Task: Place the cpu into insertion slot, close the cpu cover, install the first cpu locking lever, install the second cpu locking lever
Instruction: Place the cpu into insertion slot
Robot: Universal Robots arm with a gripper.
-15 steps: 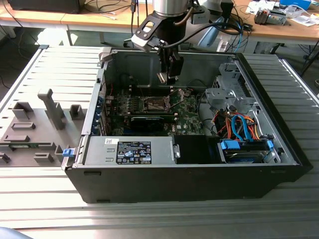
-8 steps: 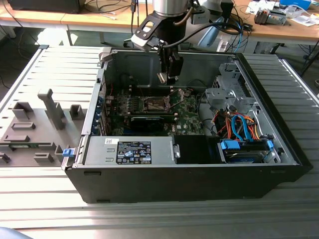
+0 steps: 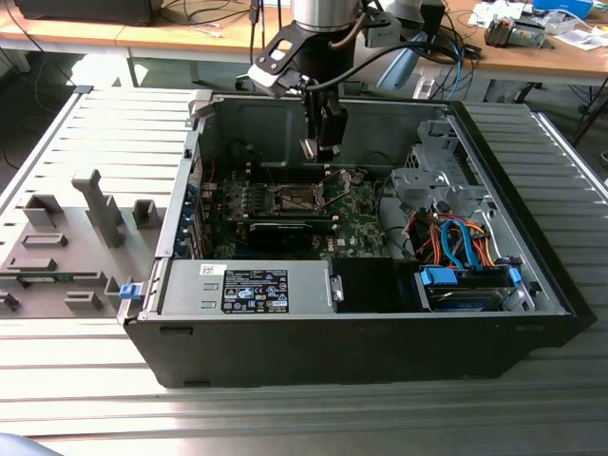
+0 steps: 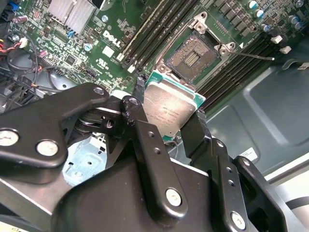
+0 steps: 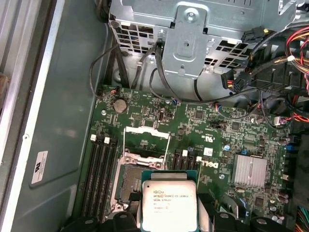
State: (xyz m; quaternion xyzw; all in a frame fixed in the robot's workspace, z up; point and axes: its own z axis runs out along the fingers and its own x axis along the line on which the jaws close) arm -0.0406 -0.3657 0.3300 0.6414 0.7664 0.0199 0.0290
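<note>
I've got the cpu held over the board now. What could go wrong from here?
1. The hand grips the cpu by two opposite edges only; it could slip or twist.
2. The insertion slot lies open with bare contacts; a skewed landing might bend them.
3. The cpu cover stands raised beside the slot and could catch the cpu on the way down.
</note>
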